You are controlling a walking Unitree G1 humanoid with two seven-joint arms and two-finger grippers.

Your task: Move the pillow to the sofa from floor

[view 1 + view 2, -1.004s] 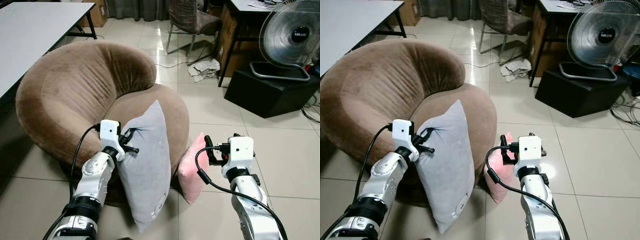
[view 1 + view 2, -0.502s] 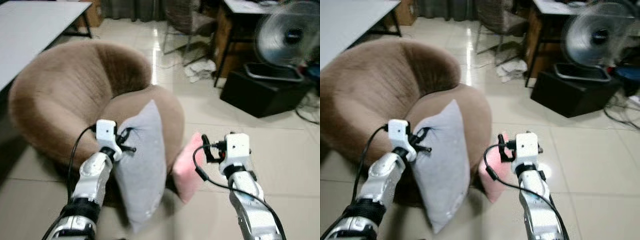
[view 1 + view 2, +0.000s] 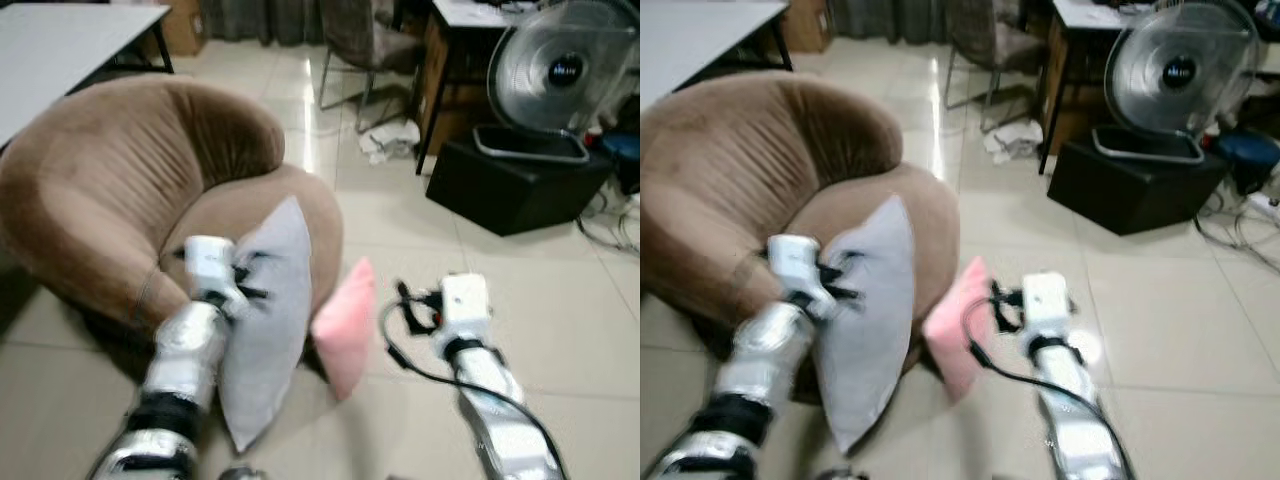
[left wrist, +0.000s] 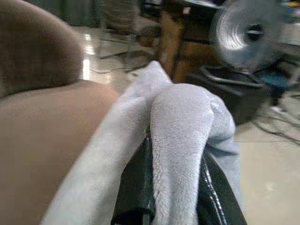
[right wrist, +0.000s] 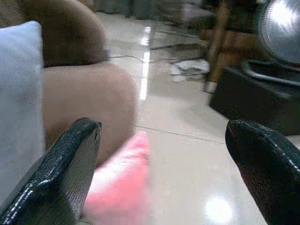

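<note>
Two pincers: left pincer clamps the grey pillow; right pincer gapes wide.

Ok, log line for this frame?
left gripper: shut on grey pillow | right gripper: open, near pink pillow | sofa: ahead

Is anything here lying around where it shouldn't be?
Yes. A pink pillow leans on the tiled floor against the brown sofa, and crumpled paper lies by a desk leg. The left gripper pinches a grey pillow.
</note>
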